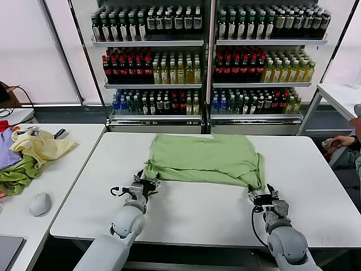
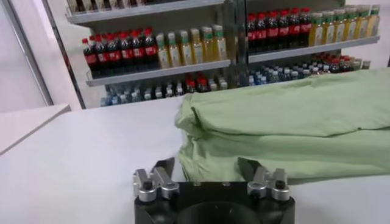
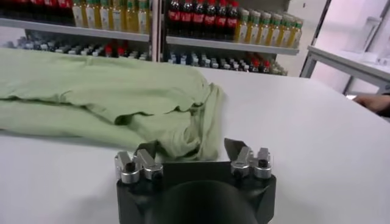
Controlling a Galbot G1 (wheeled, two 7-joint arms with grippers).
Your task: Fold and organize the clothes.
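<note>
The light-green shirt point(image 1: 206, 158) lies folded over on the white table point(image 1: 197, 209), its chest graphic hidden. My left gripper point(image 1: 148, 183) is open at the shirt's near left corner. In the left wrist view the gripper point(image 2: 207, 169) has its jaws wide apart with the shirt's corner point(image 2: 207, 155) between them. My right gripper point(image 1: 256, 196) is open at the near right corner. In the right wrist view the gripper point(image 3: 190, 149) has its jaws spread around the bunched shirt edge point(image 3: 189, 131).
A side table on the left holds a pale yellow garment point(image 1: 42, 145), an olive-green one point(image 1: 17, 175), a purple one point(image 1: 7, 148) and a mouse point(image 1: 39, 203). Shelves of bottles point(image 1: 208, 62) stand behind. A person's arm point(image 1: 344, 141) is at the far right.
</note>
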